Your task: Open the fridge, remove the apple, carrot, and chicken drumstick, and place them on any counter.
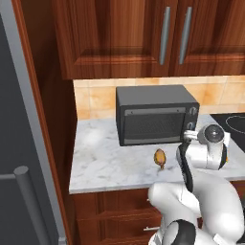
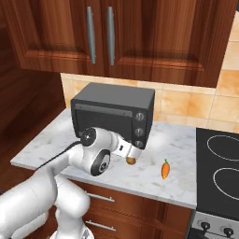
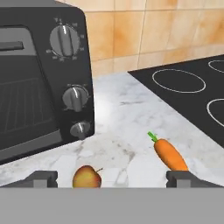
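The tool (image 3: pixel 111 179) hangs with its fingers spread wide, holding nothing, just in front of the toaster oven (image 3: pixel 39 78). Between its fingertips the apple (image 3: pixel 86 177) rests on the bench (image 3: pixel 127 113); the carrot (image 3: pixel 169 154) lies beside it, farther from the oven, toward the cooktop (image 3: pixel 192 87).

Beside the matte black toaster oven (image 3: pixel 39 83), whose three knobs are silver-grey, lies a small round apple (image 3: pixel 86 176) of red-orange skin fading to yellow, and past it an orange tapered carrot (image 3: pixel 169 155) with a green stub of stalk. Both lie on the white marble counter (image 1: pixel 105 162) with its grey veining, above reddish-brown wooden drawers (image 2: pixel 135 205) with steel handles. The apple shows yellowish highlights before the oven. Behind the oven the tiles (image 3: pixel 144 30) are mottled tan-orange. Right of the oven, the glossy black cooktop (image 3: pixel 192 87) bears thin white rings.
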